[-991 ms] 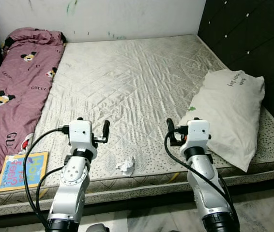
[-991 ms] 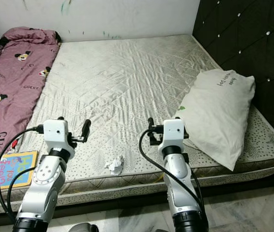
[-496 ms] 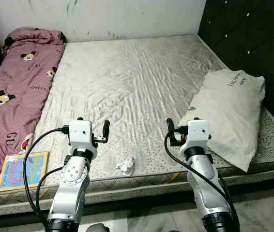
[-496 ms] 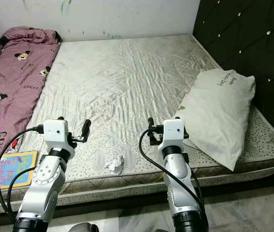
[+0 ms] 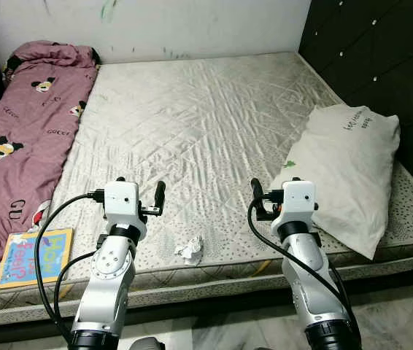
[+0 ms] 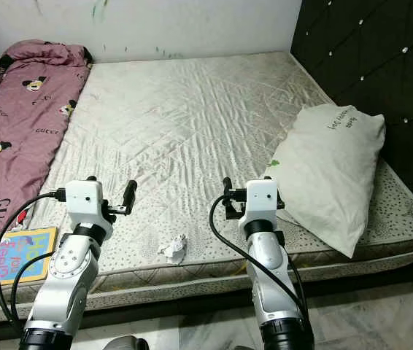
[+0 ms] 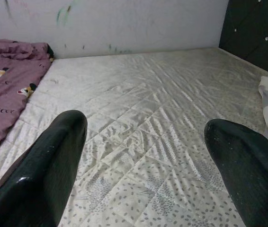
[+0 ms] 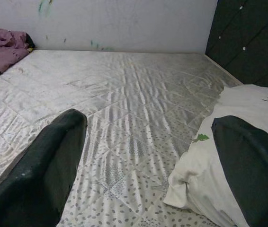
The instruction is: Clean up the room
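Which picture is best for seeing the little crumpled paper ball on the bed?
The left eye view: the crumpled paper ball lies whole and unblocked near the mattress front edge, between the two arms. The right eye view shows it about equally well. Both wrist views look past it, over the mattress.

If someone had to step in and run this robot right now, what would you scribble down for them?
Left gripper: open, holding nothing, raised over the near edge of the mattress.
Right gripper: open, holding nothing, raised beside the white pillow.
Things: a crumpled paper wad lies on the mattress near its front edge, between the two arms. A colourful picture book sits at the front left corner, beside the maroon cartoon-print blanket along the left side. The pillow rests on the right side by the dark headboard.
Done: nothing picked up, as things lie.
Left: the wad, likely first; then the book; perhaps straighten bedding.
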`<state>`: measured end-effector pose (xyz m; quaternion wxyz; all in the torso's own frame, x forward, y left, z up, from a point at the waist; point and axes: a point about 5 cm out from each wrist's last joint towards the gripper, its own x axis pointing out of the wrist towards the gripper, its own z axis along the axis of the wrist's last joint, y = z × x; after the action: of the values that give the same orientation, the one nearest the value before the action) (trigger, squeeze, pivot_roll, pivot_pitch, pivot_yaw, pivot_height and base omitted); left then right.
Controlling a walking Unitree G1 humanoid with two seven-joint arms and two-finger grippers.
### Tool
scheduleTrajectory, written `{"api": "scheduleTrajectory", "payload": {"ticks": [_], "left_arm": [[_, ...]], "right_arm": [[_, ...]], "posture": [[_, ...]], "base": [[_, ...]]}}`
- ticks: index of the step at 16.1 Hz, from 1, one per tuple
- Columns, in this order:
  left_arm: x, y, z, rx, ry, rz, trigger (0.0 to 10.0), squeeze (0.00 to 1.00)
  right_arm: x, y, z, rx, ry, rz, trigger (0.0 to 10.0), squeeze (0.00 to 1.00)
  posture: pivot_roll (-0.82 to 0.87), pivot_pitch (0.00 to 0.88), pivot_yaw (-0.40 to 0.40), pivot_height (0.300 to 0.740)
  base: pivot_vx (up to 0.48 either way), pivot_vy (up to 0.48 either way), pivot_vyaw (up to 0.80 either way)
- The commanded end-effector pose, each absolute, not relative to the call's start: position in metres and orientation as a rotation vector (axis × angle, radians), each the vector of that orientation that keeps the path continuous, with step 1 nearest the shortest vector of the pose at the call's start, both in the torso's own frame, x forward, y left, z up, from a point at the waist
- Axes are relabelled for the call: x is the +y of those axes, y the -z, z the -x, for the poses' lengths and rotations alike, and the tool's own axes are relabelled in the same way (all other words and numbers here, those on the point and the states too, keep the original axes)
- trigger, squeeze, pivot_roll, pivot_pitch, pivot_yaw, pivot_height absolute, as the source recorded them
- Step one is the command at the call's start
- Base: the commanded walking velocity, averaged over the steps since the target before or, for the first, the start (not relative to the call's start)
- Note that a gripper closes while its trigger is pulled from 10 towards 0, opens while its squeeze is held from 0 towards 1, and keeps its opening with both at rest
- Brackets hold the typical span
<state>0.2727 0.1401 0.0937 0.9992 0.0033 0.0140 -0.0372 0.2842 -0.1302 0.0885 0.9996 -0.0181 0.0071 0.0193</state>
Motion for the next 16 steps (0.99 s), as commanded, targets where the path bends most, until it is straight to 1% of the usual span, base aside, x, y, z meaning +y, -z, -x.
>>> {"api": "scheduleTrajectory", "payload": {"ticks": [1, 6, 16], "left_arm": [[0.1427, -0.0946, -0.2735, 0.023, 0.061, -0.018, 10.0, 0.00], [0.1447, -0.0967, -0.2740, -0.006, 0.088, 0.001, 10.0, 0.00], [0.1460, -0.0965, -0.2737, -0.008, 0.070, 0.014, 10.0, 0.00]], "right_arm": [[-0.1314, -0.0924, -0.2861, 0.004, -0.027, 0.034, 10.0, 0.00], [-0.1319, -0.0926, -0.2874, -0.005, -0.041, 0.022, 10.0, 0.00], [-0.1364, -0.0942, -0.2878, -0.012, -0.021, 0.023, 10.0, 0.00]], "posture": [[0.00, 0.000, -0.001, 0.740], [0.01, 0.000, -0.006, 0.740], [0.01, 0.000, -0.009, 0.740]], "base": [[0.000, 0.000, 0.00], [0.000, 0.000, 0.00], [0.000, 0.000, 0.00]]}}
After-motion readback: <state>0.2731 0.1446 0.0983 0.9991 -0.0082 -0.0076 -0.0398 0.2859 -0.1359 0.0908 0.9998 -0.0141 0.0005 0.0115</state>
